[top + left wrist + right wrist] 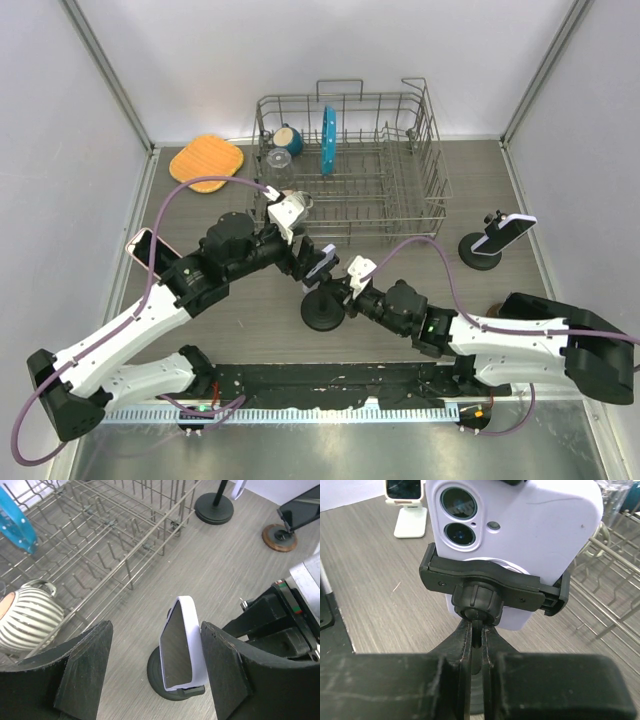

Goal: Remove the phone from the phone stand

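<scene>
The phone (pixel 320 266), in a pale lavender case, sits in the cradle of a black phone stand (pixel 323 313) near the middle of the counter (pixel 440 190), just in front of the wire dish rack (pixel 350 160). Its long axis runs up from the cradle and leans back. The dark screen (pixel 176 650) faces up and toward the rack, and the back, with its two camera lenses at the upper end, faces the right arm. The left end effector (pixel 155 630) is spread wide on either side of the phone. One finger (pixel 82 675) stands clear of the screen, while the other (pixel 225 665) sits right at the case's edge, though I cannot tell whether it touches. The right end effector (pixel 476 635) is clenched on the stand's thin stem, just under the ball joint behind the cradle clamp (pixel 490 587). A striped mug (pixel 27 617) and a blue plate (pixel 328 140) sit in the rack. A second phone on a black stand (pixel 497 237) is well off to the right.
</scene>
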Available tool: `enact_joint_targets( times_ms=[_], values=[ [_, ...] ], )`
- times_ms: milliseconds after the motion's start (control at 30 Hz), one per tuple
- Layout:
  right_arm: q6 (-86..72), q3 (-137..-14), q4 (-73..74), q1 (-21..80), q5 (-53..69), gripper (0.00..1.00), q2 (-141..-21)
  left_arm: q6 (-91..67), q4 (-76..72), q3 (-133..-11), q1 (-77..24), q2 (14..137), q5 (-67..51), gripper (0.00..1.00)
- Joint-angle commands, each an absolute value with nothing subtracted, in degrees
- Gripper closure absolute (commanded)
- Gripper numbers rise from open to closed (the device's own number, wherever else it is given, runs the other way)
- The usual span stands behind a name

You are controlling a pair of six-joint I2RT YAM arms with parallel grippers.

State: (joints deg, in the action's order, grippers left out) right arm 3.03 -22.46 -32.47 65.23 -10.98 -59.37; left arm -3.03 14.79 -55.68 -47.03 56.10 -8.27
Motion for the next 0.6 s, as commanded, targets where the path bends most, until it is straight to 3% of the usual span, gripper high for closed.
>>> enact_joint_targets(
  times_ms=[0,567],
  values=[
    [7.29,-23.29,-41.04,67.32,-24.51,0.99,-61.61,-3.34,12.31,-55.28,-48.69,55.37,-0.53,0.27],
    [5.54,-24.61,-43.15,69.43,-25.05,0.99,-66.0,-1.67,11.08,-53.96,-53.08,58.44,3.07,0.32]
  ],
)
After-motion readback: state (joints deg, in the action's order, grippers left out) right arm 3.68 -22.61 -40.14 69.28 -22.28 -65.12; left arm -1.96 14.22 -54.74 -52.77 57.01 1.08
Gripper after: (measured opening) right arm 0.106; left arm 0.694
